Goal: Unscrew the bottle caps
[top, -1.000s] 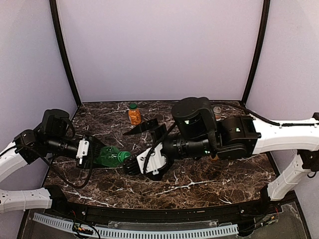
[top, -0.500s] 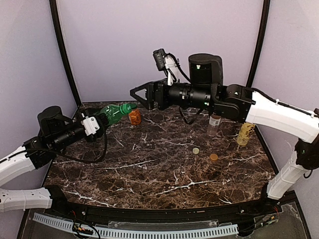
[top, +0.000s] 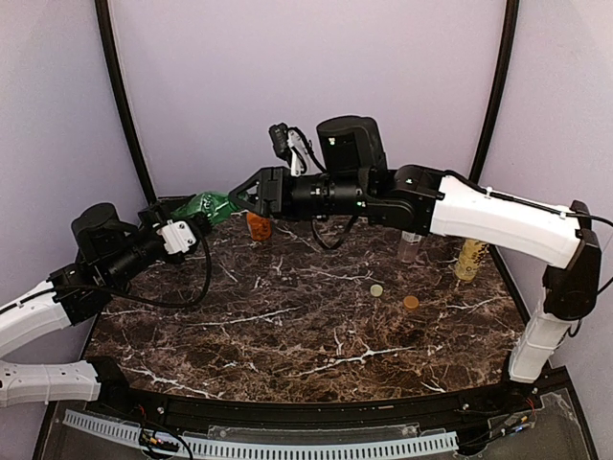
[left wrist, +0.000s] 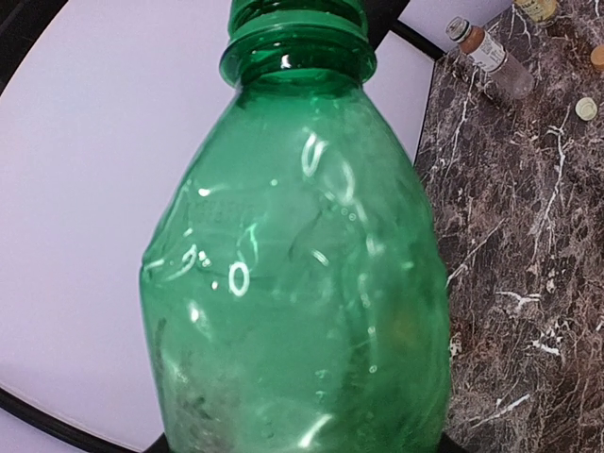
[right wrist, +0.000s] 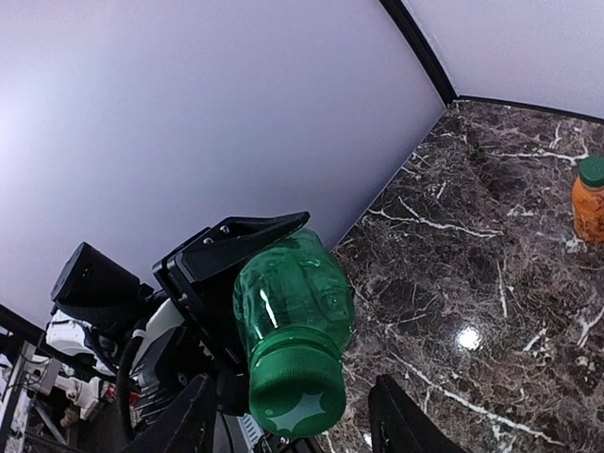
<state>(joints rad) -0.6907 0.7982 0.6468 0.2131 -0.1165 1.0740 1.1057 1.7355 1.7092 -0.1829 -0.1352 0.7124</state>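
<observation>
Top view: the left end effector (top: 182, 230) had the green bottle (top: 211, 205) clamped and held up off the counter (top: 287, 326), and the right end effector (top: 244, 192) had just slid in at its neck. Left wrist: the bottle's body and neck. Right wrist: fingers (right wrist: 198, 425) straddled the green cap (right wrist: 294, 401), narrower than before but with gaps either side, so twisting looked next.

Even bright light; glare spot on marble table (right wrist: 469, 338); green bottle (left wrist: 302, 283) glints; focus sharp
</observation>
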